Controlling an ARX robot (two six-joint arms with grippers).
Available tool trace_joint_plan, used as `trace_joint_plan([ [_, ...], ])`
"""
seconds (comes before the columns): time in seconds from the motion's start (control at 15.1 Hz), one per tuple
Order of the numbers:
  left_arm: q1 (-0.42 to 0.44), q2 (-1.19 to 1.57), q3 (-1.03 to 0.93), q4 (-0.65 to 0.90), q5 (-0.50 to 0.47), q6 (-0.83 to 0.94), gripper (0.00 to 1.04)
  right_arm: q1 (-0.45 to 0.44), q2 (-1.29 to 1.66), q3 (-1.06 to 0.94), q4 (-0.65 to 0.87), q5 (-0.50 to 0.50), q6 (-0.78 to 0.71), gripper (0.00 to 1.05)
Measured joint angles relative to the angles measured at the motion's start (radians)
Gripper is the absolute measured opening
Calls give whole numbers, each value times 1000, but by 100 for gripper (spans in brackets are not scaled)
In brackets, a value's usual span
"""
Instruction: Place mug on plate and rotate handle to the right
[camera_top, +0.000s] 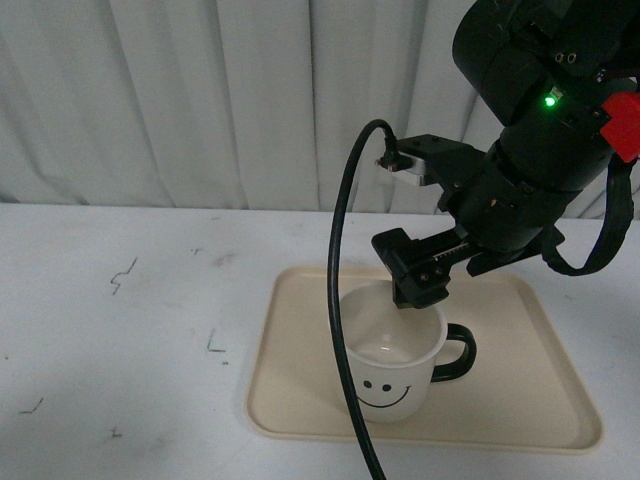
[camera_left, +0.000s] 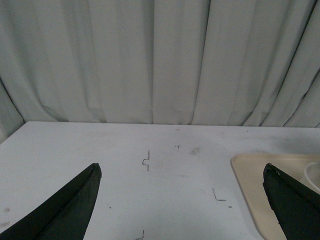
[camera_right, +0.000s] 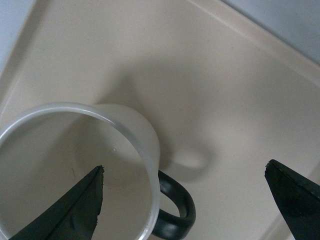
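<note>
Mug (camera_top: 388, 365) upright on plate (camera_top: 300, 400), partly hidden by cable (camera_top: 340, 330). Handle (camera_top: 458, 355) points toward plate's right edge. Right gripper (camera_right: 183, 169) above plate, spread, empty. Left gripper (camera_left: 182, 167) left of plate, spread, empty.

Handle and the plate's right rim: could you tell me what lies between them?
Bare plate surface only, beside the handle; the front view shows it.

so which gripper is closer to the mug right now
Right. The right gripper hangs open just above the mug's rim. The left gripper, also open, is over the table, short of the plate's edge.
</note>
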Motion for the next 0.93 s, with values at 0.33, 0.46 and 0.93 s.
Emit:
trace_joint_plan([
  [0.33, 0, 0, 0, 0, 0, 0, 98, 17, 61, 0, 27, 33, -9, 55],
  [0.46, 0, 0, 0, 0, 0, 0, 98, 19, 61, 3, 29, 32, -9, 31],
  [0.93, 0, 0, 0, 0, 0, 0, 98, 30, 24, -19, 30, 16, -8, 3],
])
